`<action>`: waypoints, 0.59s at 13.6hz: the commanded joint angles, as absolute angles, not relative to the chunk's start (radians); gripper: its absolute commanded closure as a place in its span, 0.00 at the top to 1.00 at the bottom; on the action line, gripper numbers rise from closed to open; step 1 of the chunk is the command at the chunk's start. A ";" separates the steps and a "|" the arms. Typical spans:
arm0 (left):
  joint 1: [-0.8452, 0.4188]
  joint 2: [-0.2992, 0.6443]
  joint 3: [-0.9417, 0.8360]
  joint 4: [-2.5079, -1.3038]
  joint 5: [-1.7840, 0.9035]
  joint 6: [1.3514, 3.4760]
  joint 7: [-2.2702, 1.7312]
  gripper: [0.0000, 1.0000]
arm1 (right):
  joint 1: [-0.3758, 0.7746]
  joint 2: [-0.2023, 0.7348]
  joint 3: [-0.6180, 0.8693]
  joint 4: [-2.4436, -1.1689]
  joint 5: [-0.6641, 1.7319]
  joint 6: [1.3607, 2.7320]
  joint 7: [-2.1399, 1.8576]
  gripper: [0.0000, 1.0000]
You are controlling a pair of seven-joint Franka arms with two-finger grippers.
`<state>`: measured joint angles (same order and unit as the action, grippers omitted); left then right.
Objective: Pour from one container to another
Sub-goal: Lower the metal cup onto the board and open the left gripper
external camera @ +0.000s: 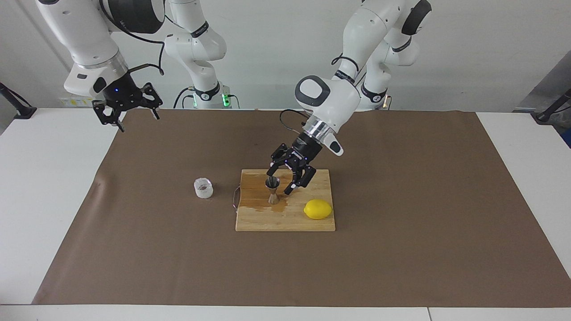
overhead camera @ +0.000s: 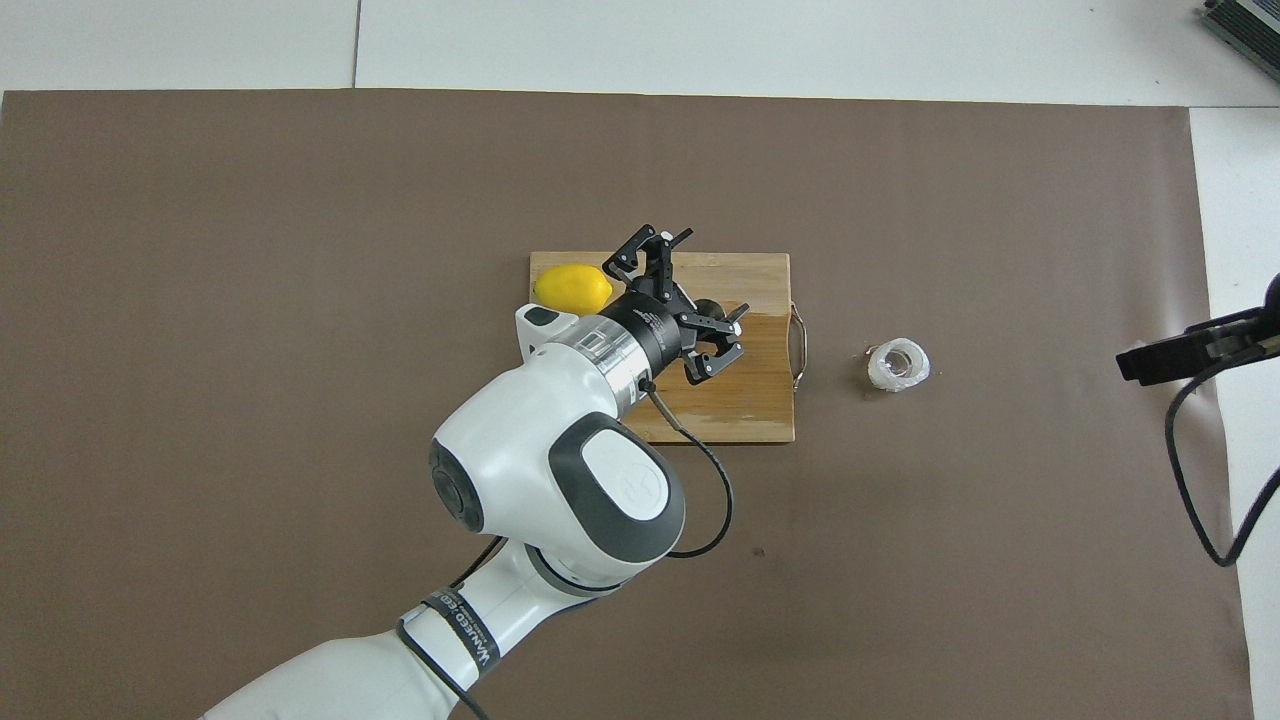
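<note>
The steel jigger (external camera: 272,191) stands upright on the wooden cutting board (external camera: 285,219). My left gripper (external camera: 281,180) is open and empty, tilted just above and beside the jigger's top, not touching it. In the overhead view the left gripper (overhead camera: 697,300) covers most of the jigger (overhead camera: 709,307). The small clear cup (external camera: 203,187) stands alone on the brown mat, beside the board toward the right arm's end; it also shows in the overhead view (overhead camera: 898,364). My right gripper (external camera: 127,107) is open and empty, raised over the mat's edge at the right arm's end.
A yellow lemon (external camera: 318,209) lies on the board toward the left arm's end, close to the left wrist in the overhead view (overhead camera: 572,287). The board (overhead camera: 765,275) has a darker wet patch around the jigger and a wire handle toward the cup.
</note>
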<state>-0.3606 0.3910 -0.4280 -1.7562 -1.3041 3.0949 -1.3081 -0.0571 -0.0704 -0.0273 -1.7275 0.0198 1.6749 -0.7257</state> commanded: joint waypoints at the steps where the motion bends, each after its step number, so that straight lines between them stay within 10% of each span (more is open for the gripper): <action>1: -0.275 0.341 -0.425 -1.802 -1.180 2.955 -1.301 1.00 | -0.101 -0.097 -0.021 -1.827 0.051 1.759 -1.014 1.00; 8: -0.092 0.269 -0.417 -1.867 -0.800 2.676 -1.299 1.00 | -0.178 0.144 -0.021 -1.887 0.348 1.902 -1.598 1.00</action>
<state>-0.1554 0.3419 -0.4215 -1.8172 -0.8965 2.8019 -1.3013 -0.1486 0.0674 -0.0297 -1.8879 0.2580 1.8681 -1.4487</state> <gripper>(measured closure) 0.000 0.000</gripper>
